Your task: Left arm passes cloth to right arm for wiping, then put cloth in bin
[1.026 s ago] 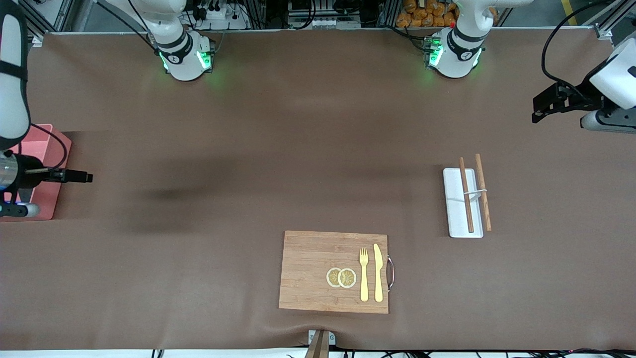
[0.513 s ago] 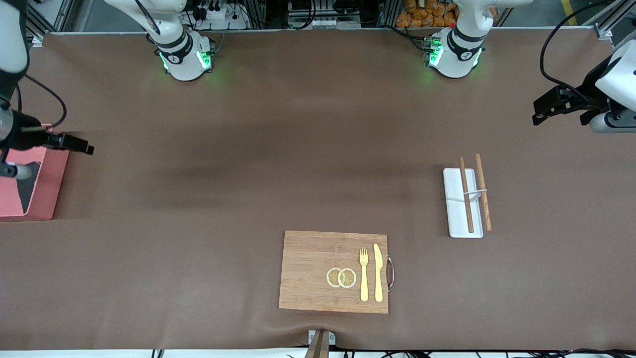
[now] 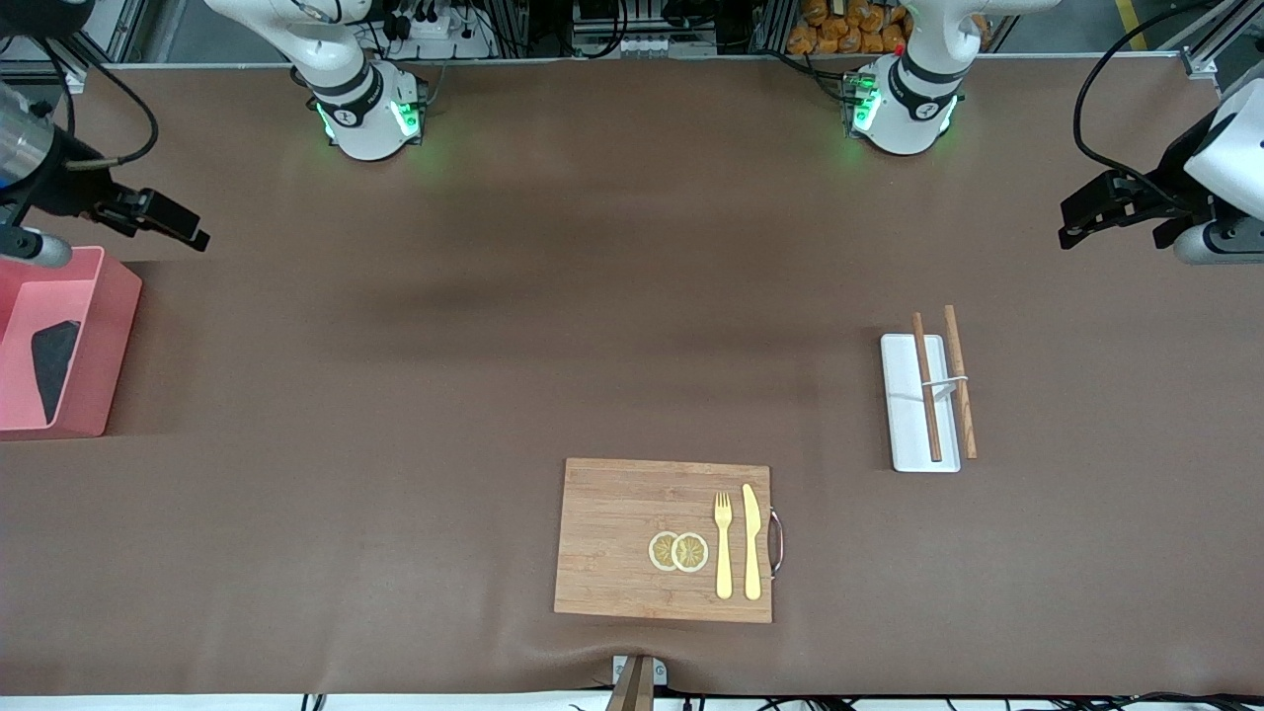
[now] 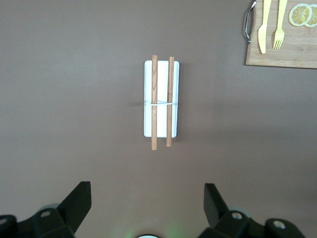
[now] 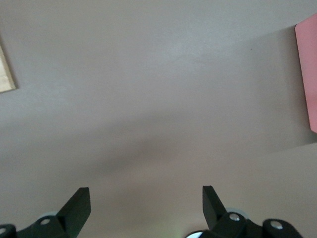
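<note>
Cloth (image 3: 54,365) in the bin (image 3: 99,341), dark side up, lying at the right arm's end of the table. Bin at the table's very edge there, partly cut off in the front view; only a strip of its pink wall in the right wrist view.

Right gripper (image 3: 188,229) up in the air over bare table just beside the bin, fingers spread wide, holding nothing. In its wrist view both fingers (image 5: 74,206) far apart over plain brown surface (image 5: 158,99).

Left gripper (image 3: 1071,222) aloft near the table's edge at the left arm's end, waiting, fingers (image 4: 77,198) parted and empty. Seen below it in the left wrist view: white tray (image 3: 907,434) with two sticks (image 3: 926,390) laid lengthwise, joined by a thin white band.

Wide open brown table (image 3: 553,296) across the middle, between the bin and the tray, with nothing standing on it. Board (image 3: 612,538) close to the table's edge nearest the front camera, carrying two lemon slices (image 3: 678,551), a fork (image 3: 724,543) and a knife (image 3: 752,541) side by side, metal handle (image 3: 776,541) on its end toward the left arm. Tray well apart from the board, farther from the front camera. Arm bases (image 3: 365,114) along the edge farthest from the front camera, green lights on.
</note>
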